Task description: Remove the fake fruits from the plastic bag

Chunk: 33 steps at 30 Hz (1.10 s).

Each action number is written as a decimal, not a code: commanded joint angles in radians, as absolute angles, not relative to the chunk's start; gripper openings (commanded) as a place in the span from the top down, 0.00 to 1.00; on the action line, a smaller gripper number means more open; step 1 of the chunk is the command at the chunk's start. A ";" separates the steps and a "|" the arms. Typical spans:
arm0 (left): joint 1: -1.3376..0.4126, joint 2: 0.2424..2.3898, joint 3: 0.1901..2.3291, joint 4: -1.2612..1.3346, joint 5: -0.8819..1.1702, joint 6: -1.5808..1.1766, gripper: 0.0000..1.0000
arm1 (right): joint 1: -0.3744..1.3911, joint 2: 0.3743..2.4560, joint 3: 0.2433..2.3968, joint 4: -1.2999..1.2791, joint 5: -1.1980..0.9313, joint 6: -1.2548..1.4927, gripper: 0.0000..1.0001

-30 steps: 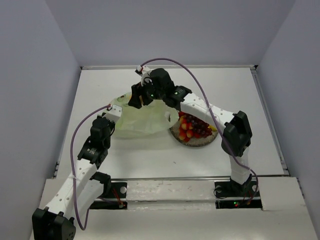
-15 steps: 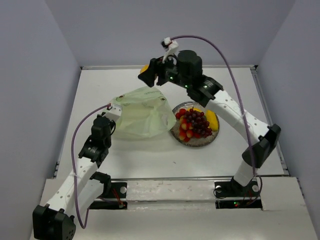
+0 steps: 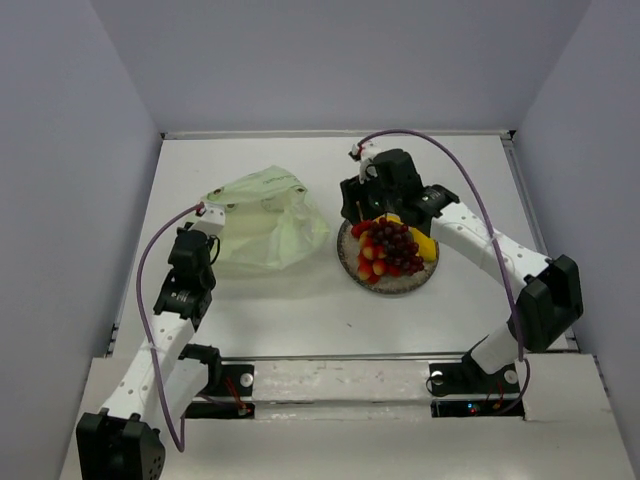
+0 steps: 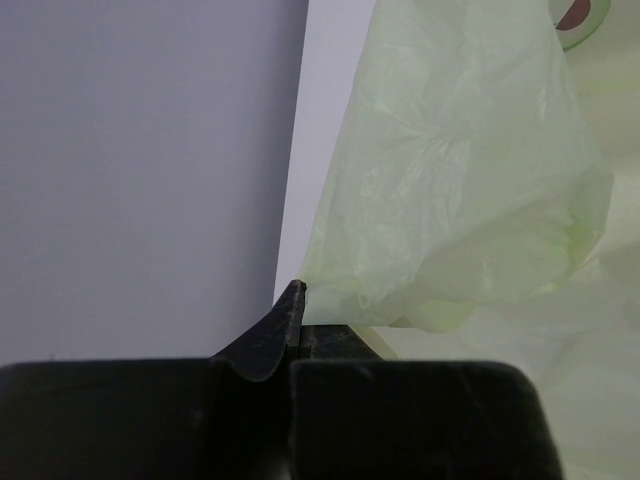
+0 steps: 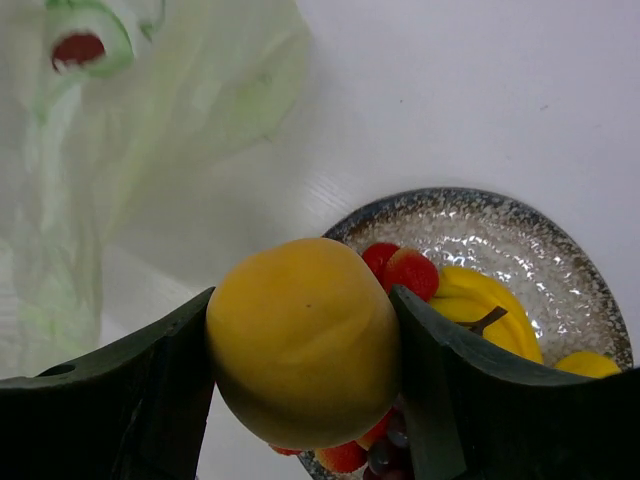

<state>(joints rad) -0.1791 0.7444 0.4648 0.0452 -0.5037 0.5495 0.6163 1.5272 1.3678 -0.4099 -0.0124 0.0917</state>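
The pale yellow-green plastic bag (image 3: 262, 218) lies left of the grey speckled plate (image 3: 390, 284). My left gripper (image 3: 207, 212) is shut on the bag's left edge; in the left wrist view the closed fingertips (image 4: 293, 300) pinch the bag (image 4: 460, 190). My right gripper (image 3: 352, 203) is shut on a round yellow-orange fruit (image 5: 305, 340) and holds it over the plate's (image 5: 545, 250) left rim. On the plate lie a dark grape bunch (image 3: 395, 240), red strawberry pieces (image 3: 368, 262) and a yellow banana (image 3: 424, 243); the banana also shows in the right wrist view (image 5: 485, 305).
White table with raised walls at left, back and right. The right arm reaches over the plate's back edge. A red and green printed mark (image 5: 82, 42) shows on the bag.
My right gripper has carried the yellow-orange fruit rightward to the plate's left rim. My left gripper and the bag's edge shifted slightly left and back.
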 commanded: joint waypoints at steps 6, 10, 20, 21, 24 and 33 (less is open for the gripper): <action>-0.155 0.745 0.492 0.087 -0.511 0.541 0.99 | 0.684 1.675 1.379 -0.414 -0.068 -0.169 0.76; -0.153 0.755 0.494 0.091 -0.494 0.540 0.99 | 0.738 1.745 1.413 -0.416 -0.045 -0.267 0.75; -0.153 0.753 0.486 0.083 -0.479 0.531 0.99 | 0.749 1.819 1.394 -0.410 -0.005 -0.350 0.73; -0.153 0.752 0.486 0.083 -0.480 0.529 0.99 | 0.749 1.822 1.388 -0.410 0.036 -0.351 0.72; -0.152 0.752 0.479 0.087 -0.491 0.537 0.99 | 0.749 1.815 1.364 -0.405 0.043 -0.356 0.71; -0.149 0.755 0.489 0.098 -0.479 0.543 0.99 | 0.749 1.851 1.339 -0.403 0.032 -0.379 0.58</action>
